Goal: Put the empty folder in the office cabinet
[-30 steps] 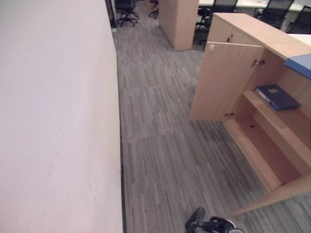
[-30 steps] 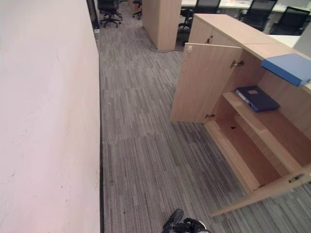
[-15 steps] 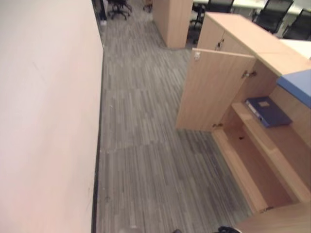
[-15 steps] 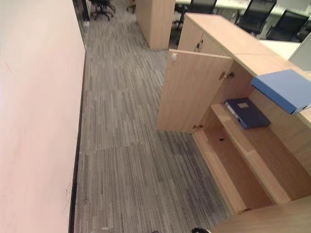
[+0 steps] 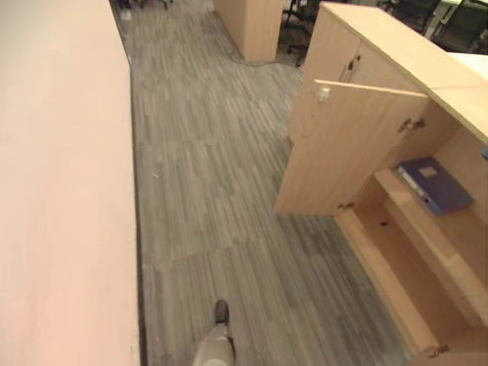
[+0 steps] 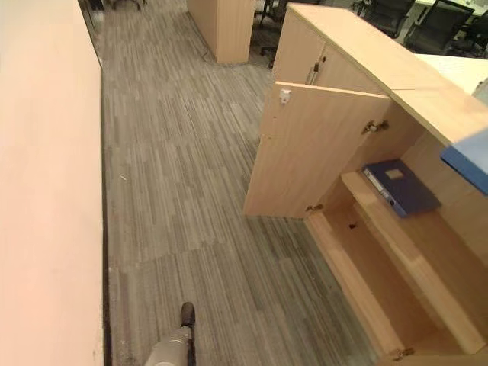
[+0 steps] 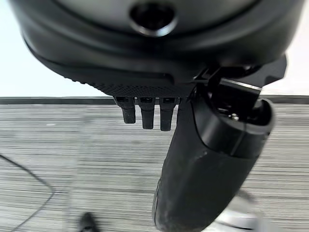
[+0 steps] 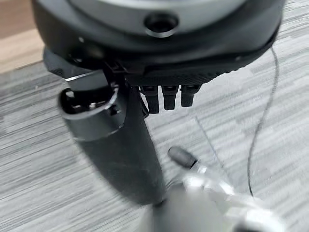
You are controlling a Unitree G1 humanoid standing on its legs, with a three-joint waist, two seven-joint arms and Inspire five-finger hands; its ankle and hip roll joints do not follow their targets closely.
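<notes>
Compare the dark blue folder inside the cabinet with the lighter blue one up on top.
The dark blue folder is navy and lies flat on the shelf inside the open cabinet; the lighter blue folder is a brighter blue and rests on the cabinet's top. The dark one shows whole, with a pale label on its cover; the lighter one is cut off at the picture's edge. Neither is held by a hand.
</notes>
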